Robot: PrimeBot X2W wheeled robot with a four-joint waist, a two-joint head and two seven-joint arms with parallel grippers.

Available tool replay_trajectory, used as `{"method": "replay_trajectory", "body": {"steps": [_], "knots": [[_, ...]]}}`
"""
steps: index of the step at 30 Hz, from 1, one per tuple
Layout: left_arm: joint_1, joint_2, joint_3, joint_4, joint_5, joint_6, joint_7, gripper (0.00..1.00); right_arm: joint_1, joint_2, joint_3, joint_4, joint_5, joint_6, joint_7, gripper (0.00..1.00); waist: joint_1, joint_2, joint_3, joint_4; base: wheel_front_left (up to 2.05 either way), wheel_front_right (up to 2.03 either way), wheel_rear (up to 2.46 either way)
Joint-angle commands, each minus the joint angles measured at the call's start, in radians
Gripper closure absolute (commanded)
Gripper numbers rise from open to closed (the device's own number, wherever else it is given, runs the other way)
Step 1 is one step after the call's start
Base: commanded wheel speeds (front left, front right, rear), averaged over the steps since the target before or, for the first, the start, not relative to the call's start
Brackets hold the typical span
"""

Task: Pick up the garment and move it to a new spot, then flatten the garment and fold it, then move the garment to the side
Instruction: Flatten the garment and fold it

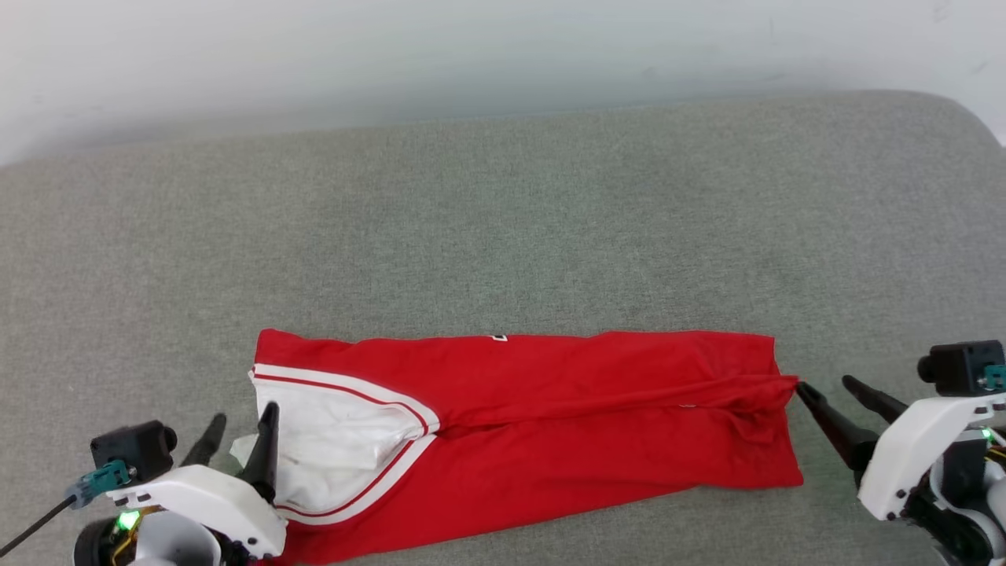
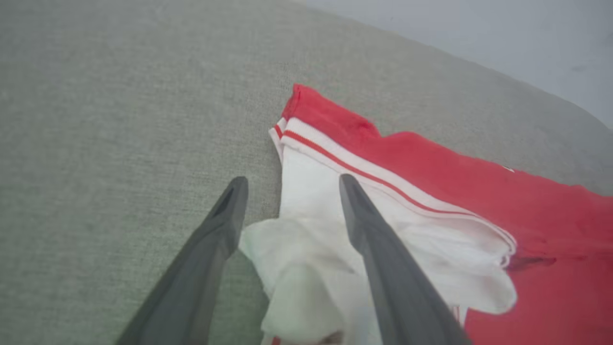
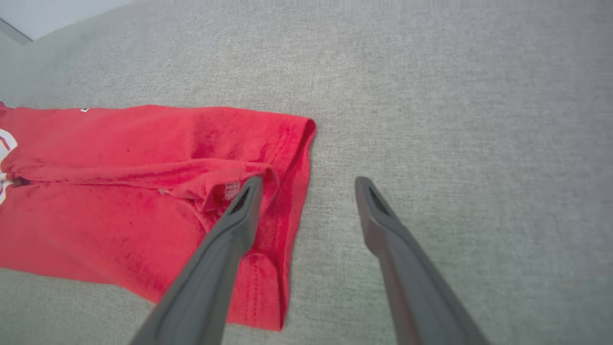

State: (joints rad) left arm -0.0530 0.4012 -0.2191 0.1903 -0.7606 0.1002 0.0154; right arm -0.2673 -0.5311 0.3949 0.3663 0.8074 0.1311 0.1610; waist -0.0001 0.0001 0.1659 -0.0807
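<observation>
Nearest me, the left claw (image 1: 244,415) (image 2: 292,182) is hovering with its two dark fingers spread, pinching nothing. A crumpled white sleeve flap is sitting between those fingers, one finger over the sleeve and the other over bare covering. The right claw (image 1: 825,385) (image 3: 309,182) is likewise spread and holding nothing, one fingertip at the hem fold and the other out over bare covering.

Between the two claws, the red soft-fabric jersey shirt with a white sleeve and red-white striped trim (image 1: 550,409) (image 2: 479,191) (image 3: 119,191) is lying as a long doubled band. Its sleeve end is at the left claw and its hem end just beside the right claw. Beyond the fingertips, the grey fabric-covered bench (image 1: 503,220) is stretching away to a pale wall.

To my eye the folding is partway through, with an end-to-end fold coming. Each claw should be reaching further in and catching every layer. The loose sleeve flap wants tucking flat first. The lifted end should be travelling low, with its edges lining up.

I am counting one shirt, one white sleeve showing, two claws and one bench.
</observation>
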Motion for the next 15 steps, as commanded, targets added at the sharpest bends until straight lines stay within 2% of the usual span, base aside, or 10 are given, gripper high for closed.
{"method": "replay_trajectory", "body": {"steps": [1, 9, 15], "knots": [[-0.02, 0.001, -0.002, -0.014, 0.023, 0.002, -0.034, 0.0, 0.023, -0.013, -0.018, -0.018, 0.001, -0.001, 0.017, 0.0, 0.0001, -0.0001, -0.016, -0.002, 0.0, 0.0, 0.0], [-0.052, -0.021, -0.034, -0.09, 0.143, 0.015, -0.205, 0.0, 0.052, -0.042, -0.174, -0.081, 0.022, -0.001, 0.194, 0.0, 0.0001, -0.0001, -0.051, 0.016, 0.0, 0.0, 0.0], [-0.064, -0.053, -0.069, -0.171, 0.249, 0.048, -0.266, 0.0, 0.056, 0.01, -0.251, -0.088, 0.024, -0.001, 0.374, 0.0, 0.0001, -0.0001, -0.041, 0.066, 0.0, 0.0, 0.0]]}}
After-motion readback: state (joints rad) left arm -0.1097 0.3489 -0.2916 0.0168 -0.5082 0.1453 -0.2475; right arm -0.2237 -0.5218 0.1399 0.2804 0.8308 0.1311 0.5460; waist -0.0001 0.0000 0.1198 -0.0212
